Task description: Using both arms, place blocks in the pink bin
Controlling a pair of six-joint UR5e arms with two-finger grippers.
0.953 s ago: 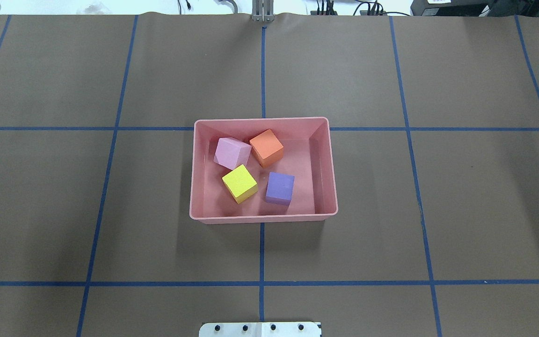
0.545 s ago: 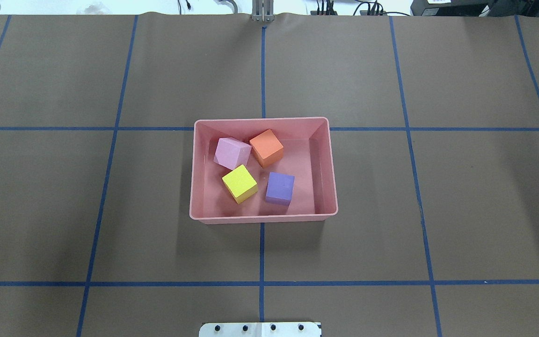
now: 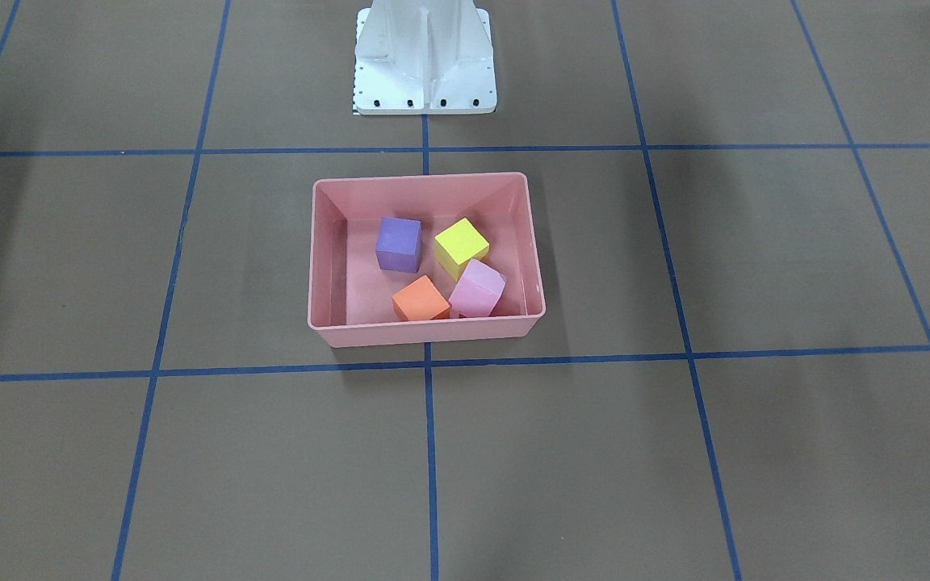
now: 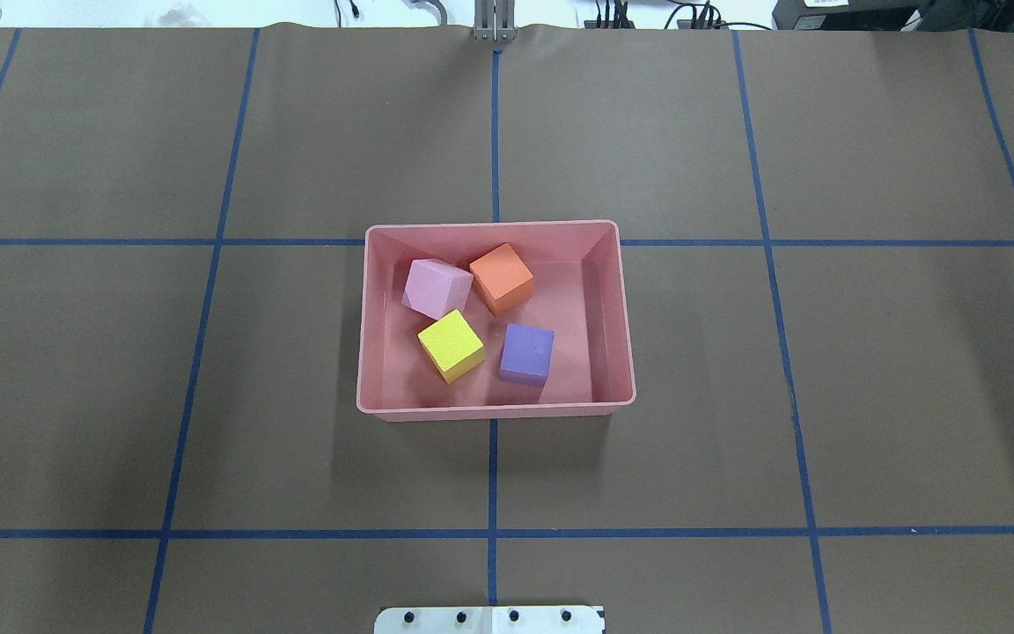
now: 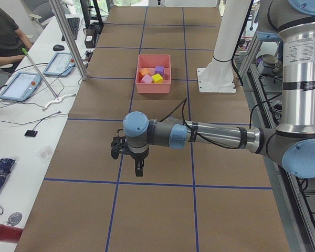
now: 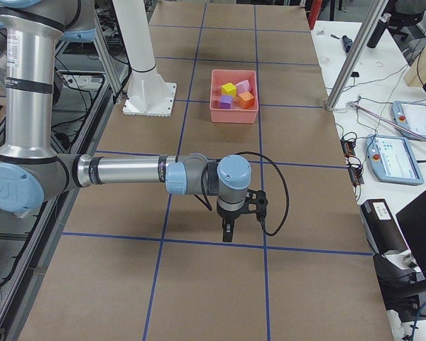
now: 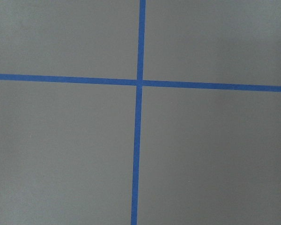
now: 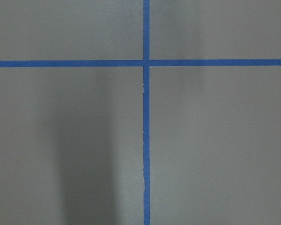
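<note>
Shallow rectangular plastic pink bin (image 4: 493, 408), sloping walls, rolled rim, held four matte foam cubes. Orange block (image 4: 501, 275) and pale pink-lilac block (image 4: 437, 286) sat side by side at bin's far wall; yellow block (image 4: 451, 343) and purple block (image 4: 526, 352) toward its robot-side wall. Left gripper (image 5: 139, 170) and right gripper (image 6: 228, 233) hung well apart from bin, at opposite ends; jaw state could not be told.

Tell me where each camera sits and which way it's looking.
Front-facing: across the table, looking steeply down at the pink bin; white base shows at top.
Overhead: above the table's robot side, looking forward and down; base's edge shows.
Exterior left: table's end; left arm near, left gripper above the table.
Exterior right: opposite end; right arm near, right gripper likewise.
Left wrist: straight down at a tape cross; no body.
Right wrist: likewise, another tape cross.
Shared: front-facing and overhead show four blocks in the bin.
</note>
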